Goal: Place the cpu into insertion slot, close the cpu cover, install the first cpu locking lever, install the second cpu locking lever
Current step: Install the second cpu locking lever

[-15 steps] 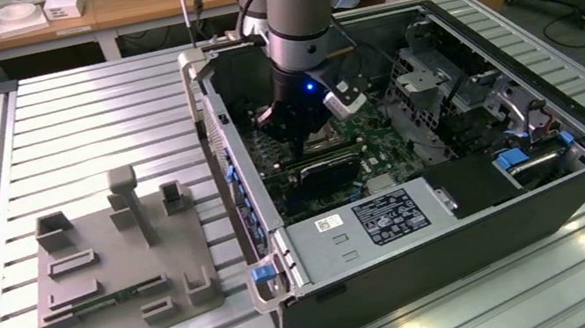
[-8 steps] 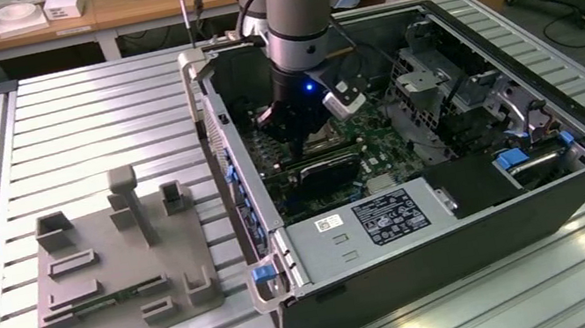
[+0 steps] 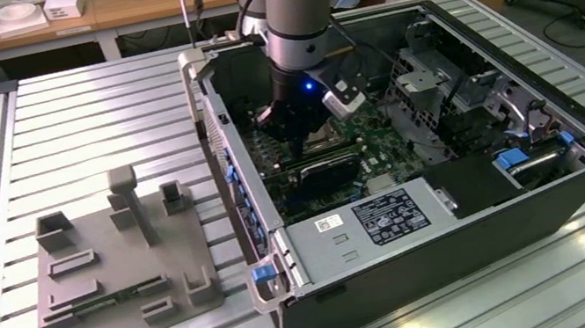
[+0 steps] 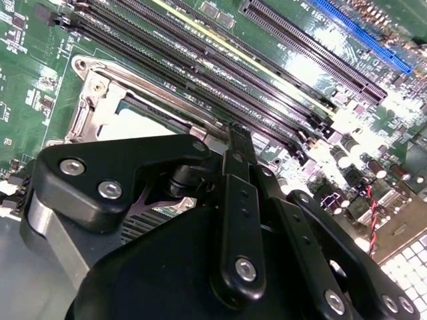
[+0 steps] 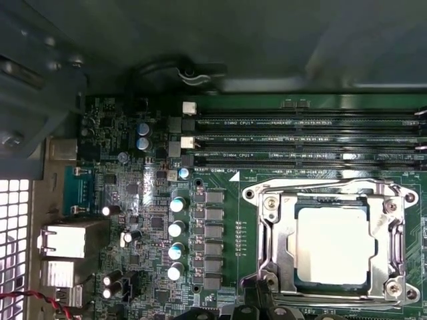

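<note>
The cpu (image 5: 332,243) lies flat in the insertion slot (image 5: 331,288), its pale metal top showing through the window of the cpu cover (image 5: 283,235), which lies down over it. In the second wrist view the cpu (image 4: 137,119) and cover (image 4: 90,110) show past the gripper's black body. My gripper (image 4: 237,137) is shut with nothing in it, its tip low at the socket's edge beside the long memory slots (image 4: 220,73). In the exterior view the gripper (image 3: 304,129) reaches down into the open computer case, just above the slot (image 3: 327,142).
The case walls (image 3: 220,140) surround the arm closely. A grey power supply box (image 3: 379,219) and a black card (image 3: 325,175) lie near the socket. Capacitors (image 5: 176,230) stand beside it. A grey fixture plate (image 3: 119,264) rests on the slatted table at the exterior view's left.
</note>
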Available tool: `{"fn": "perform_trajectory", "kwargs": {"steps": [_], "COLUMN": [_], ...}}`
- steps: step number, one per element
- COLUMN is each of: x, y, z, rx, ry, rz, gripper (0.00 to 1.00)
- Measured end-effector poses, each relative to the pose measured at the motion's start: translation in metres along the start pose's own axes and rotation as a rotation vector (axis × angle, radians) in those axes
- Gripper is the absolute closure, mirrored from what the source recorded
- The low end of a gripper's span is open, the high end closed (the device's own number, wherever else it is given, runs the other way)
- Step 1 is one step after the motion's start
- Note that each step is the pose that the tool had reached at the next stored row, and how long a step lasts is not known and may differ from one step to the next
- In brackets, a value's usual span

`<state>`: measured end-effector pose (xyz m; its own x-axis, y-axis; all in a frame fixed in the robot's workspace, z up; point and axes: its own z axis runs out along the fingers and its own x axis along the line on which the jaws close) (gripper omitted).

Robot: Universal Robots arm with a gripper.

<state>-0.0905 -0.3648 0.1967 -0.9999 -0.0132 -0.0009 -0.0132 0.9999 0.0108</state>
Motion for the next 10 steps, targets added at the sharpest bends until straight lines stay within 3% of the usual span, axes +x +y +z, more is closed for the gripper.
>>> {"fn": "perform_trajectory", "kwargs": {"steps": [10], "x": [0.0042], "y": [0.0006], "z": [0.0002], "rx": [0.0000], "ry": [0.0002], "rz": [0.000], "gripper": [0.90]}}
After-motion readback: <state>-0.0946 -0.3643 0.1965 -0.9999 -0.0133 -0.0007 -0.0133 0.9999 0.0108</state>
